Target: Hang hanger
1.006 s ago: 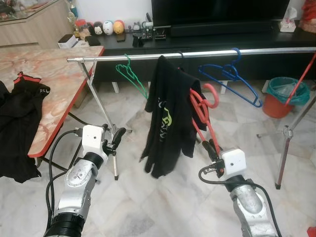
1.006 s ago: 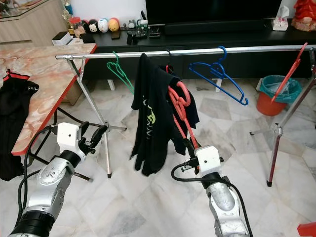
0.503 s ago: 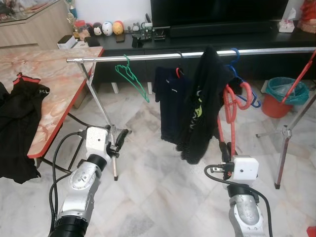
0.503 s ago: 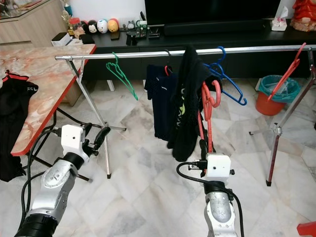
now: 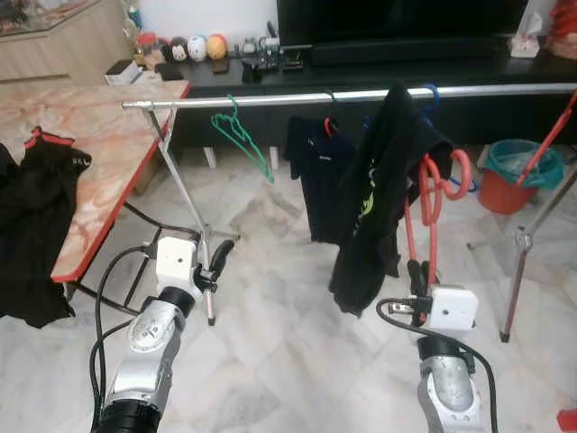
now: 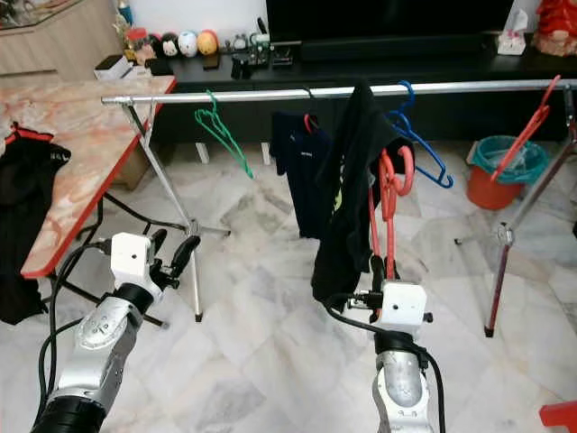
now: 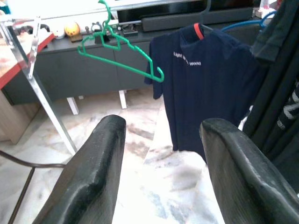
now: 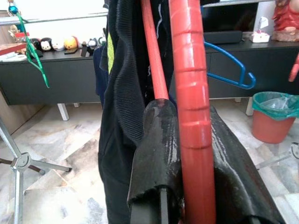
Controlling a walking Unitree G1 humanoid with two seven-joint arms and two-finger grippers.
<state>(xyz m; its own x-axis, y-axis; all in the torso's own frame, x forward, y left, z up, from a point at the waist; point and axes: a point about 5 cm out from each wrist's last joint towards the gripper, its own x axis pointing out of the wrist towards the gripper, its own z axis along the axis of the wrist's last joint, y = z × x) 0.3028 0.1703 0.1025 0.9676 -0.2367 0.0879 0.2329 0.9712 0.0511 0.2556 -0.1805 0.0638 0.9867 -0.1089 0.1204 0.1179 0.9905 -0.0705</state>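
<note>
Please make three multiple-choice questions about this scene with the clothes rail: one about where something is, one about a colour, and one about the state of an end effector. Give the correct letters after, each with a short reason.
1. Where does the navy T-shirt hang?
A. on the rail, between the green hanger and the black shirt
B. on the marble table
C. on the bin

2. What colour is the hanger held by the right end effector?
A. green
B. blue
C. red

3. What is the state of the left end effector?
A. shut on the green hanger
B. open, holding nothing
C. shut on the rail

Answers:
1. A: the navy T-shirt hangs from the rail, with the green hanger on one side and the black shirt on the other.
2. C: the right wrist view shows the fingers closed around the red hanger.
3. B: the left wrist view shows its two fingers apart, with only floor between them.
</note>
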